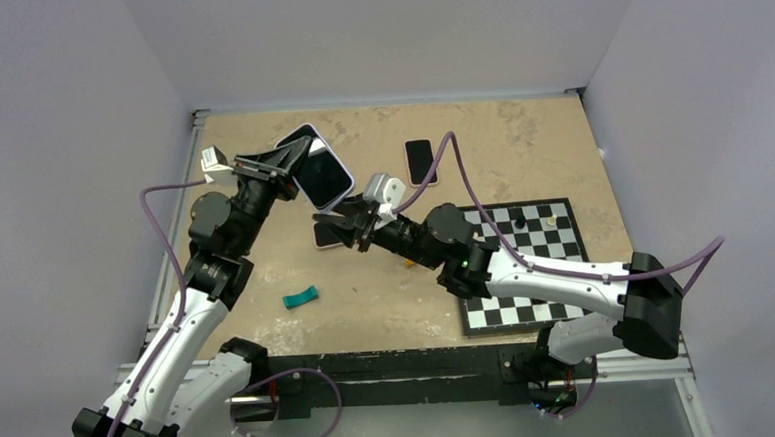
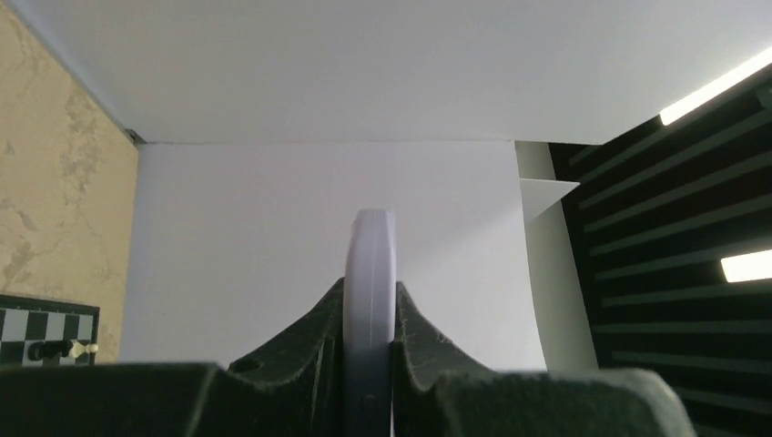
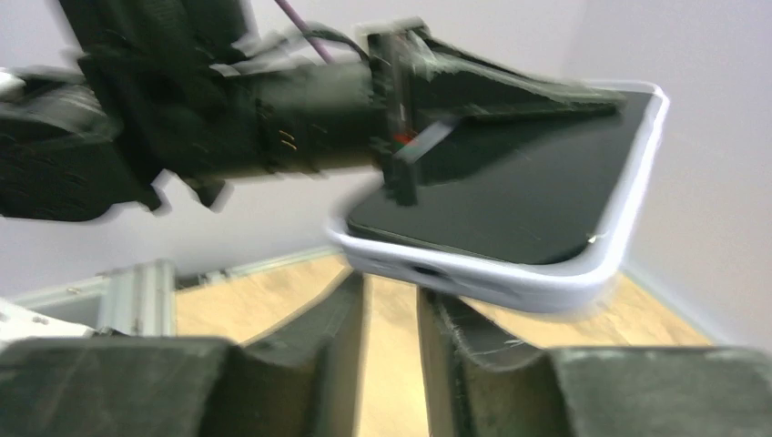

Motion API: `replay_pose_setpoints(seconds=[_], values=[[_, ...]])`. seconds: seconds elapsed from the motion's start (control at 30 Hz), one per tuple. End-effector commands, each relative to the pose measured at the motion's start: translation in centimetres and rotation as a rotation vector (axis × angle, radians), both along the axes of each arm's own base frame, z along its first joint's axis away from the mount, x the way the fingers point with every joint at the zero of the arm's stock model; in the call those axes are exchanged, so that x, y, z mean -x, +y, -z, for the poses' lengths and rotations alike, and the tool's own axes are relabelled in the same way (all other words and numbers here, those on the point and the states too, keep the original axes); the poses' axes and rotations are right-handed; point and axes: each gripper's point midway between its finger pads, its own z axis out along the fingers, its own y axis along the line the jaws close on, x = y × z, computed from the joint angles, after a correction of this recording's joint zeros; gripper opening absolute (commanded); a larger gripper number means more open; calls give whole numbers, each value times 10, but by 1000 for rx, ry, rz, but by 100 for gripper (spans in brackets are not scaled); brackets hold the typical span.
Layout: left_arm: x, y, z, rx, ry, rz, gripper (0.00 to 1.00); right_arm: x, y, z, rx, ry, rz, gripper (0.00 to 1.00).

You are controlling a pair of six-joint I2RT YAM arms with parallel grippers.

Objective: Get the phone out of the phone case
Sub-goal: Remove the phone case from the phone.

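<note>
— Which step?

— Looks like the set-up for the split. Grips the phone case (image 3: 510,278) in the left claw (image 2: 370,296), clamped flat across both faces, lifted clear of the table (image 1: 519,131). Shows the phone (image 3: 519,191) seated inside, dark screen ringed by the pale rim: not yet out.

— And the right claw (image 3: 391,291)?

— Carries nothing; stands at a narrow gap, with the case's near edge just above and ahead of its fingertips. Hard to tell whether touching or just apart.

— Next move?

— Probably calls for closing in on that free edge and catching the rim alone, then peeling it off the glass while bracing with the left claw. Needs a firm left hold, or risks dragging the whole thing loose.
</note>
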Motion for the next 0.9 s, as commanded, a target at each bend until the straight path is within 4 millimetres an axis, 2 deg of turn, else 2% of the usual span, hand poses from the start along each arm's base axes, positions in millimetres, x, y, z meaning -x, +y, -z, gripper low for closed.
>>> replay_pose_setpoints(seconds=[0.0,0.07,0.17,0.23,0.33,0.43,0.6,0.87], values=[[58,-10,-88,-41,-399,113,0,-31,-31,44,103,181,63,43],[61,-13,-89,-120,-470,103,0,-6,-31,55,95,278,-72,59],[60,-22,-86,-229,-533,116,0,21,-37,68,134,439,-272,64],[62,-29,-87,-280,-576,143,0,35,-44,69,144,525,-364,65],[62,-35,-88,-327,-614,170,0,51,-55,52,127,545,-431,69],[63,-41,-88,-353,-630,202,0,69,-64,20,66,491,-509,71],[64,-47,-93,-373,-654,235,0,70,-74,-14,7,478,-565,72],[62,-56,-95,-346,-665,296,0,55,-65,-33,-3,475,-602,65]])
